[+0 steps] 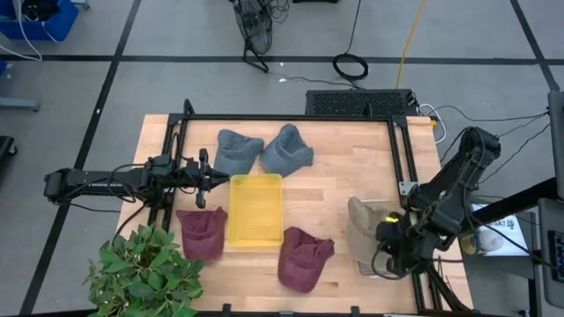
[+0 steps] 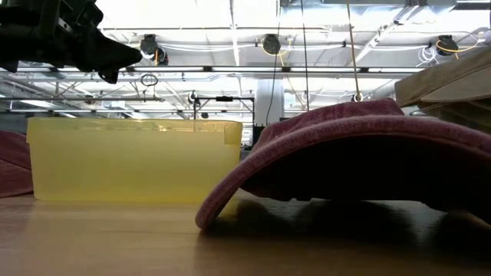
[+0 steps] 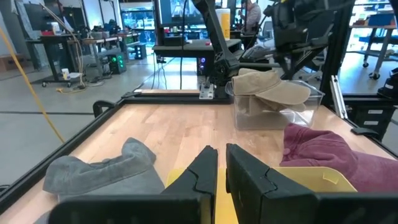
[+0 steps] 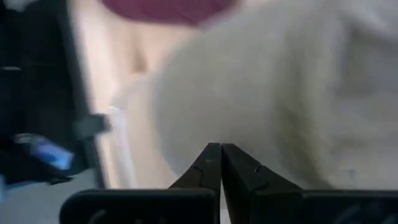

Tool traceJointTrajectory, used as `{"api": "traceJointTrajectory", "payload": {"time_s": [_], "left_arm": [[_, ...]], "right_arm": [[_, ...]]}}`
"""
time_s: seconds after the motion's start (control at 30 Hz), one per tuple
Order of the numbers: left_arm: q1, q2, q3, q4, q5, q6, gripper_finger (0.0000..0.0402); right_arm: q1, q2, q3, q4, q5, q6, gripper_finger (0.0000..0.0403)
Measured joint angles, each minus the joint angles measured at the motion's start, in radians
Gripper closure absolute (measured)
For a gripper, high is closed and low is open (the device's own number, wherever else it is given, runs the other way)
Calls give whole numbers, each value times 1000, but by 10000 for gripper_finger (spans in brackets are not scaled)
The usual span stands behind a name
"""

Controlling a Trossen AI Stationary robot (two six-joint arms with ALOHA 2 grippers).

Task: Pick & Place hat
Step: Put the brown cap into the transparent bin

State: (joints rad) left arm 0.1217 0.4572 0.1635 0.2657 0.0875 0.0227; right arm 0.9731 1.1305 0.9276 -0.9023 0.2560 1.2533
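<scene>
The right gripper (image 1: pixel 390 234), jaws closed and empty, hovers over the tan hat (image 1: pixel 363 218) resting on a clear bin (image 3: pixel 273 112). Risk: closed jaws only push the hat off. The left gripper (image 1: pixel 210 169), jaws closed, waits beside the yellow tray (image 1: pixel 256 210).

Wooden table (image 1: pixel 352 189) bearing a yellow tray (image 1: pixel 256 210), two grey hats (image 1: pixel 263 152) just beyond the left gripper (image 1: pixel 206 177), two maroon hats (image 1: pixel 202 233) flanking the tray, a plant (image 1: pixel 145 275), and a beige hat (image 1: pixel 367 220) on a clear bin (image 1: pixel 370 264) under the right gripper (image 1: pixel 389 233).
</scene>
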Motion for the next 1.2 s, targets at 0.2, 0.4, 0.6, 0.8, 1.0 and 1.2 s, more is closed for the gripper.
{"api": "traceJointTrajectory", "payload": {"time_s": [0.2, 0.4, 0.6, 0.8, 1.0, 1.2], "left_arm": [[0, 0, 0, 14, 0, 3, 360], [0, 0, 0, 17, 0, 5, 360], [0, 0, 0, 17, 0, 3, 360], [0, 0, 0, 17, 0, 2, 360], [0, 0, 0, 16, 0, 1, 360], [0, 0, 0, 16, -1, 4, 360]], "right_arm": [[4, 17, -54, -117, -50, 120, 402], [4, 18, -123, -101, -60, 152, 403], [2, 2, -44, -129, -49, 83, 403], [2, 1, 167, -331, -3, 58, 403], [-53, 1, 280, -356, 241, -126, 402], [-173, 3, 280, -290, 112, -253, 356]]}}
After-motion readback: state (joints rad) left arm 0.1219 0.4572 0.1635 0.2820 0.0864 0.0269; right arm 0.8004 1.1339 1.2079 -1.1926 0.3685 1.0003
